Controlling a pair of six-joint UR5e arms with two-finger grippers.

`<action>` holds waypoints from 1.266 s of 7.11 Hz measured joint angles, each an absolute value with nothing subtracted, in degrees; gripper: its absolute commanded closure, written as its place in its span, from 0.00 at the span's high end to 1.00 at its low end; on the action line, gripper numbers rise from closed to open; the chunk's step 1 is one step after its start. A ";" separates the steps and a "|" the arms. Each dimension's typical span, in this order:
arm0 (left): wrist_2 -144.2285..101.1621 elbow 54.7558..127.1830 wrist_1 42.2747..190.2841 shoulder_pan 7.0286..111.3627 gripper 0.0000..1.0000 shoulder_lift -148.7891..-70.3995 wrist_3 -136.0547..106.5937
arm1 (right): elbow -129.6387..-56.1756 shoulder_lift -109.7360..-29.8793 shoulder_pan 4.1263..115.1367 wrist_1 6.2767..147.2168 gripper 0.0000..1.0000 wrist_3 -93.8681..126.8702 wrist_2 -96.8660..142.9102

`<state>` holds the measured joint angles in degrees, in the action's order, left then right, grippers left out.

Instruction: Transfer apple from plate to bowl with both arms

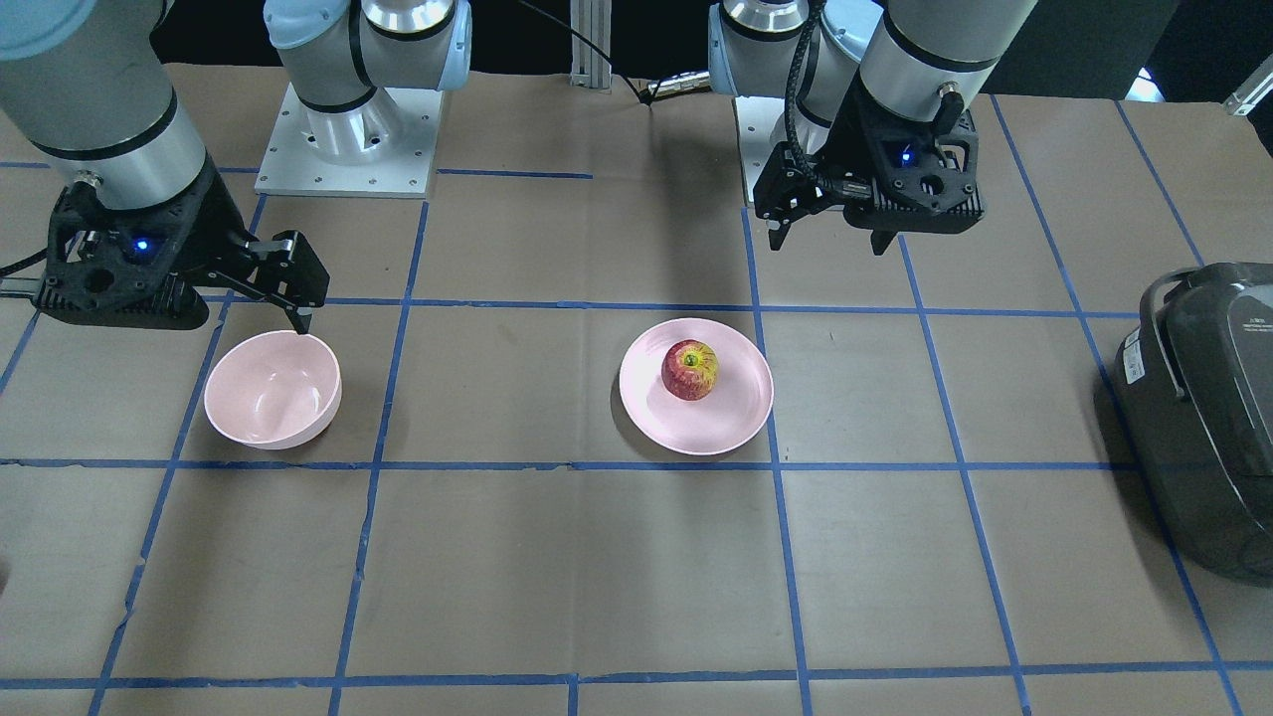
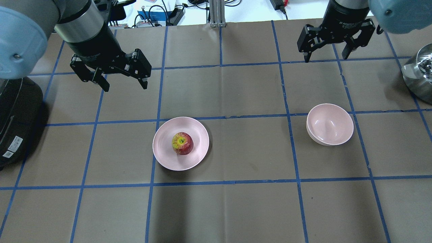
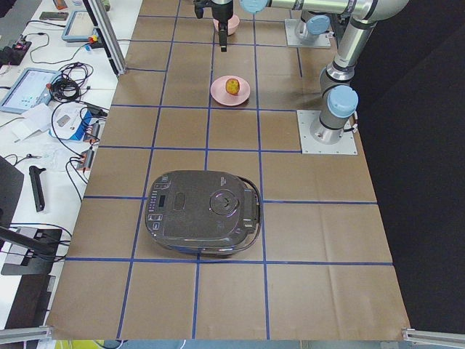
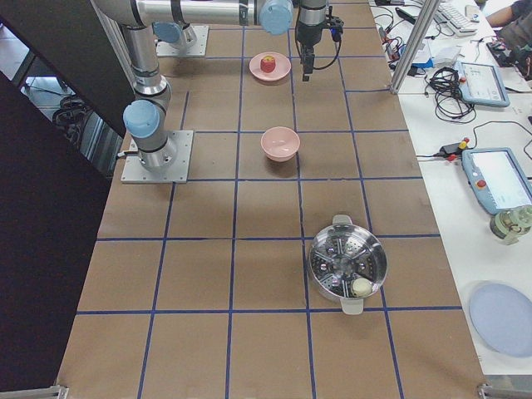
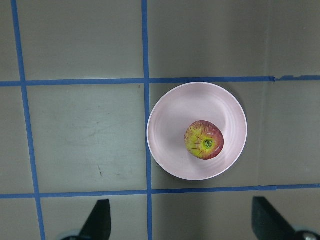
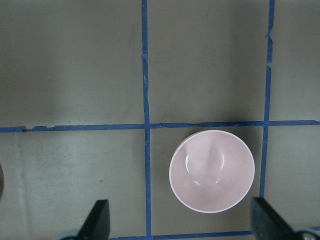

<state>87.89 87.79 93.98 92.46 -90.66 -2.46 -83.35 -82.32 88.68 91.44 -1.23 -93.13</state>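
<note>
The red and yellow apple (image 2: pixel 182 143) sits on the flat pink plate (image 2: pixel 195 135), a little left of the table's middle; it also shows in the front view (image 1: pixel 690 369) and the left wrist view (image 5: pixel 204 139). The deep pink bowl (image 2: pixel 330 124) stands empty to the right and shows in the right wrist view (image 6: pixel 212 171). My left gripper (image 2: pixel 125 86) hangs open and empty above the table, beyond and left of the plate. My right gripper (image 2: pixel 325 58) hangs open and empty beyond the bowl.
A black rice cooker (image 2: pixel 13 114) stands at the table's left end. A steel pot with a steamer insert (image 2: pixel 418 72) stands at the right end. Blue tape lines grid the brown table cover (image 2: pixel 236 202).
</note>
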 measured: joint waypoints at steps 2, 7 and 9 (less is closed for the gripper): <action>87.83 87.85 93.96 92.46 1.00 -90.67 -2.52 | -83.31 -82.41 88.74 91.29 1.00 -1.25 -92.79; 87.60 87.96 94.15 93.21 1.00 -90.89 -2.65 | -84.54 -81.82 87.18 91.81 1.00 -4.53 -93.12; 87.62 90.65 94.18 95.08 1.00 -90.81 -3.15 | -90.36 -81.26 80.19 94.16 1.00 -9.17 -94.39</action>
